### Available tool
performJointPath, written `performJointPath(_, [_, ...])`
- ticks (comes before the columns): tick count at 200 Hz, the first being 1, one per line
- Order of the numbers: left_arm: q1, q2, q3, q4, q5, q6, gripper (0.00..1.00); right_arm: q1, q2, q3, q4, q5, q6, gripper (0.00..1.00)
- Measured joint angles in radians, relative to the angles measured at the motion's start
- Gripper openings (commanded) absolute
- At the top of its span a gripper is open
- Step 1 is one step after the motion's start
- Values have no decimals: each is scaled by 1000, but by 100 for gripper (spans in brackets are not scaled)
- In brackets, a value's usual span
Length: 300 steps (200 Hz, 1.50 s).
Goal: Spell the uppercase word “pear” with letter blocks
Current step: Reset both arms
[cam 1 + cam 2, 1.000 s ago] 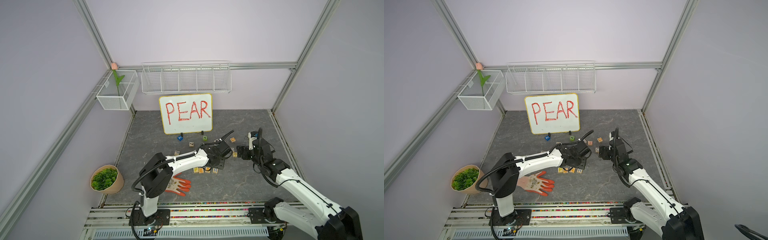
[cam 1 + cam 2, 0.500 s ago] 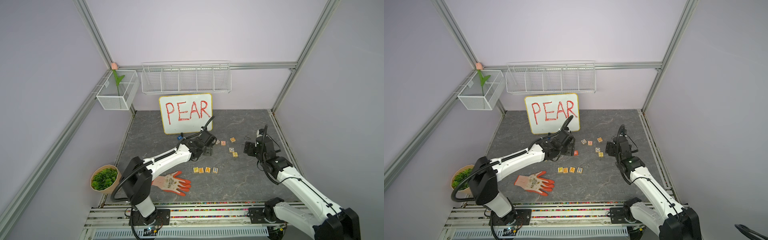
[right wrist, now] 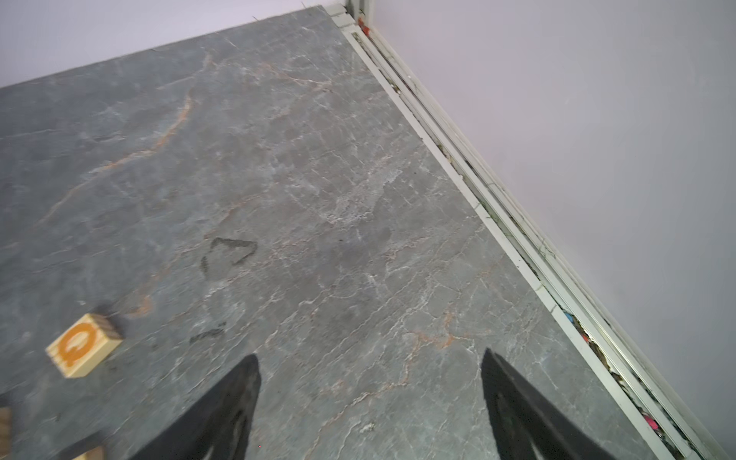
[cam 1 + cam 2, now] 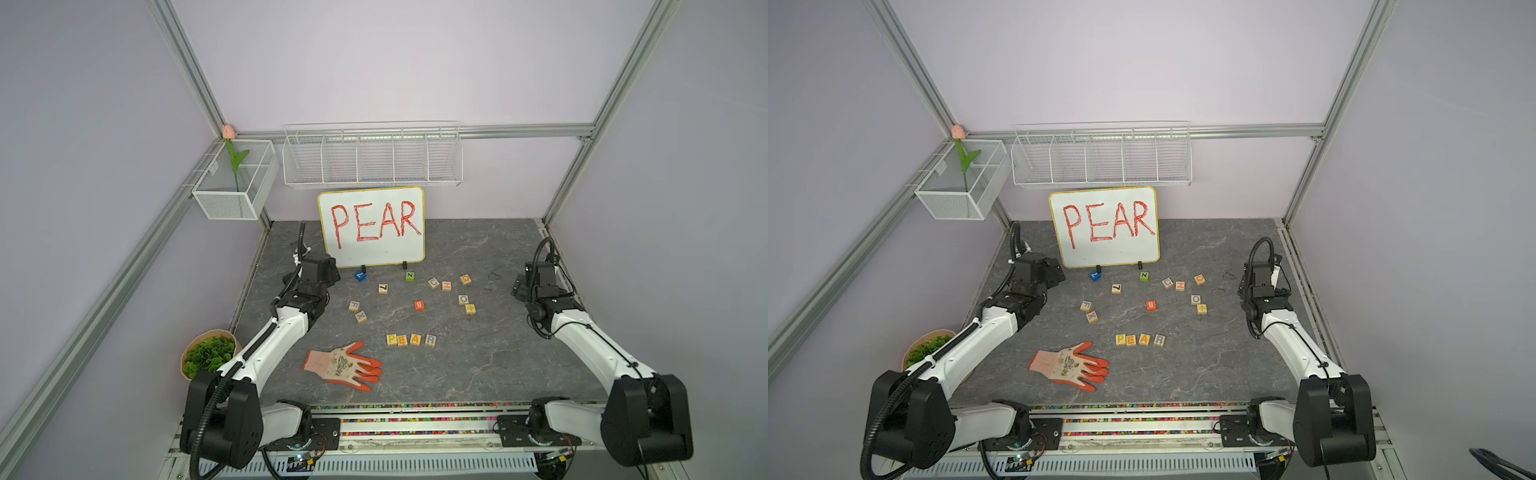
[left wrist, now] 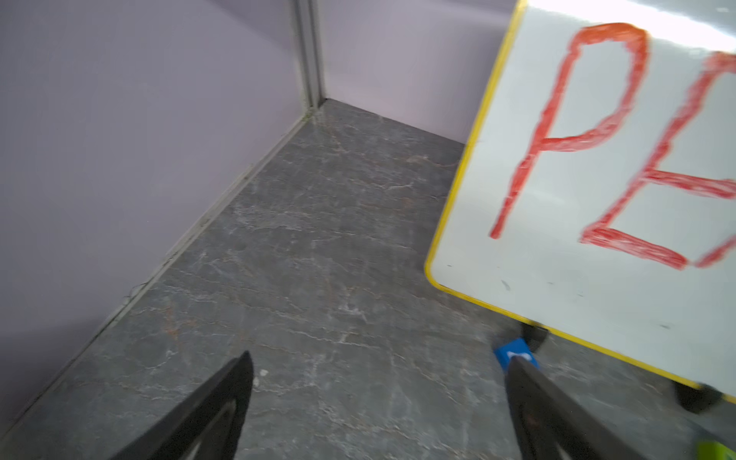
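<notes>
Near-centre of table [image 4: 478,365]: letter blocks [image 4: 410,340] in one row, reading P, E, A, R left to right.
Left gripper [image 5: 380,356]: jaws spread, empty; far left by whiteboard [image 5: 597,159], well apart from row.
Right gripper [image 3: 370,355]: jaws spread, empty; far right, well apart from row.

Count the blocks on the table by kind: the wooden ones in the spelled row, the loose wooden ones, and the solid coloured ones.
Wooden blocks in the PEAR row: 4
Loose wooden blocks: 8
Solid blue cube: 1
Solid green cube: 1
Solid orange cube: 1
Total: 15
</notes>
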Motion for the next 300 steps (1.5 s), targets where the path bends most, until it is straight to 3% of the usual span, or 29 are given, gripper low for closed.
performJointPath(57, [43, 2, -251, 365, -51, 137, 99, -48, 21, -183, 293, -49, -69, 89])
performJointPath(82, [49, 4, -289, 424, -53, 179, 99, -48, 55, -208, 402, -62, -114, 89])
performJointPath(107, [54, 9, -358, 613, -73, 240, 99, -40, 104, -232, 529, -73, -165, 89])
performJointPath(157, [97, 193, -460, 908, -41, 301, 99, -14, 190, -233, 649, -96, -272, 89])
performJointPath(221, [194, 267, -444, 993, 115, 290, 99, 10, 241, -254, 814, -115, -353, 89])
performJointPath(300, [195, 267, -444, 1020, 168, 289, 99, -9, 241, -278, 861, -242, -396, 89])
